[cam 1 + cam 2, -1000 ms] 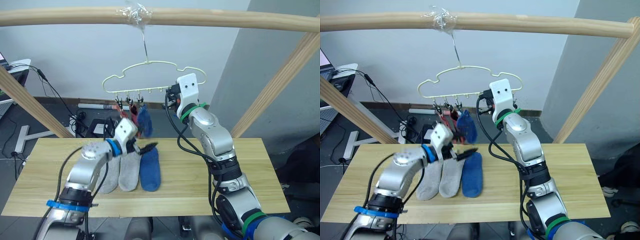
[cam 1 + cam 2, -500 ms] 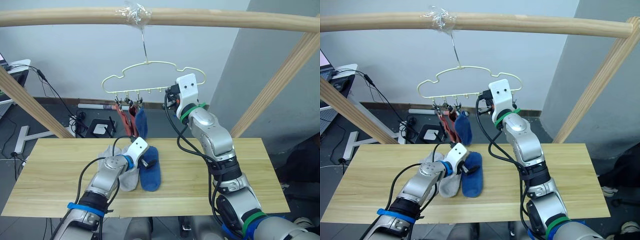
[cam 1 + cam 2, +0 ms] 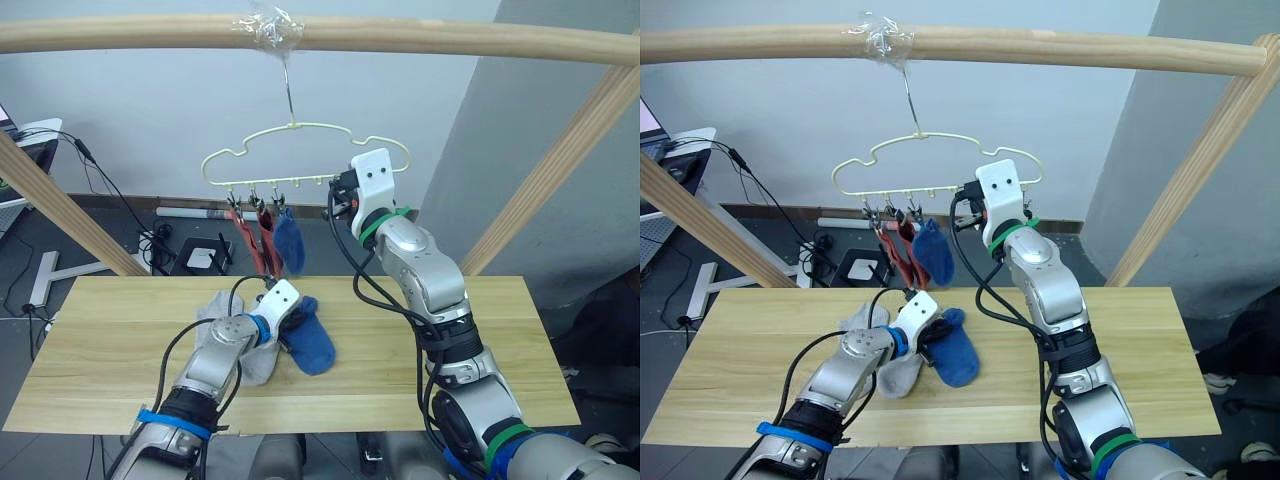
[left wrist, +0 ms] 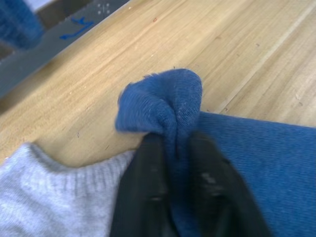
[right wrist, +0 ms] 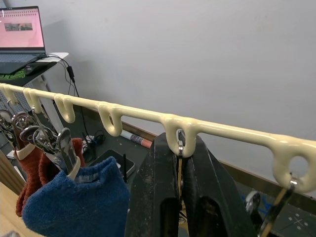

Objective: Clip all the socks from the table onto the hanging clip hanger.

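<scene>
Our left gripper (image 4: 170,148) is clamped on blue sock (image 4: 237,163)'s cuff; right gripper (image 5: 180,163) pinches a clip (image 5: 179,148) on clip hanger (image 3: 300,150). We'd lift sock straight up to that clip, w/o snagging grey sock (image 4: 54,197) beside it.

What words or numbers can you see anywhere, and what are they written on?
None can be read.
The laptop screen shows a pink page with a line of writing: too small and blurred to read.
The socks, clip hanger and table show no words or numbers.

Grey socks (image 3: 245,350) partly hidden behind the left arm.
</scene>
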Controlling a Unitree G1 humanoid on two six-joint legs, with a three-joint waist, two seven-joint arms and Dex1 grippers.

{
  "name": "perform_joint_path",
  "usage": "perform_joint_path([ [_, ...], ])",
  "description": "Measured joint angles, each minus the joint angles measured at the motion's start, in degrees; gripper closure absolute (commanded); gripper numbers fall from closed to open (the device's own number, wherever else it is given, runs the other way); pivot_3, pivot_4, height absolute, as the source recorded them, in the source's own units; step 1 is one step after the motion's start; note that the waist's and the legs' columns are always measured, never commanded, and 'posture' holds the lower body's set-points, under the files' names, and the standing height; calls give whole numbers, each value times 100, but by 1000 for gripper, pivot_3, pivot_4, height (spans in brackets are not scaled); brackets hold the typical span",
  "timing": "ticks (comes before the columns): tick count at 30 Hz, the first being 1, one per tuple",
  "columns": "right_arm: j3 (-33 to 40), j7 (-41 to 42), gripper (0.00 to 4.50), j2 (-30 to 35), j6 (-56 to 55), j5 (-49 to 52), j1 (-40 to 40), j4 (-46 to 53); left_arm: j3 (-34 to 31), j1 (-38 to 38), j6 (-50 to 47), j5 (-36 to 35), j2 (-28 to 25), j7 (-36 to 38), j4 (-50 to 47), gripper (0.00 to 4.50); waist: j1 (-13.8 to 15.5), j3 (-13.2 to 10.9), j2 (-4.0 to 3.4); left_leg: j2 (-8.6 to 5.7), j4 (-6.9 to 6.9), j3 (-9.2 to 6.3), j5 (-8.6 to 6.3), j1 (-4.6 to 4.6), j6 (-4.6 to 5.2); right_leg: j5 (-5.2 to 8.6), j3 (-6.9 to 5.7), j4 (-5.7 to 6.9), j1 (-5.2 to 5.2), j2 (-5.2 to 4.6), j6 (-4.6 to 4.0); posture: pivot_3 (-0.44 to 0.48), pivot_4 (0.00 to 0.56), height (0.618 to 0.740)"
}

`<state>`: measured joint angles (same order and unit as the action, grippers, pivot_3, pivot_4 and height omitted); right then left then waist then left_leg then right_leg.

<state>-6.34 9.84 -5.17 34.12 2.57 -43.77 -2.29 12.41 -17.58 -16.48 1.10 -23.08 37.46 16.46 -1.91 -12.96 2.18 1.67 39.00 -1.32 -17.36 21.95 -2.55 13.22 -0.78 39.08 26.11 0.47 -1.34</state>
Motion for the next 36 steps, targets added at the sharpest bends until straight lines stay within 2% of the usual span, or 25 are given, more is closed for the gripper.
perform_joint_path([
  [3,-1,1,4500,4,6,31,2,5,-36,-19,652,0,-132,144,13,4473,0,0,0,0,0,1,0,0,0,0,0,0,0,0,0,-51,199,701],
  [8,0,4,4500,29,14,48,6,24,-154,-301,2604,-16,-282,402,29,4473,10,0,0,-1,0,3,0,2,0,-1,0,-2,0,-3,-1,-46,201,701],
  [11,2,13,4500,40,23,87,6,30,-167,-517,3367,-29,-276,454,89,4473,5,0,0,-2,0,5,0,2,0,-1,2,-2,0,-3,-1,-46,203,701],
  [17,9,22,4500,45,117,134,23,126,-171,-875,4280,215,-183,123,445,4473,2,0,0,-2,0,5,0,2,1,-1,-2,-1,0,-3,-1,-47,203,701],
  [25,66,25,4500,22,253,320,29,186,-152,-1270,4849,749,-44,-436,989,4473,3,0,0,-2,0,6,0,5,1,-1,-7,-2,1,-3,-1,-48,205,701],
  [36,64,45,4500,19,381,472,29,230,-113,-1707,5072,985,29,-533,1525,4473,3,0,0,-2,0,9,0,8,1,-1,-13,-2,0,-3,-1,-47,201,701],
])
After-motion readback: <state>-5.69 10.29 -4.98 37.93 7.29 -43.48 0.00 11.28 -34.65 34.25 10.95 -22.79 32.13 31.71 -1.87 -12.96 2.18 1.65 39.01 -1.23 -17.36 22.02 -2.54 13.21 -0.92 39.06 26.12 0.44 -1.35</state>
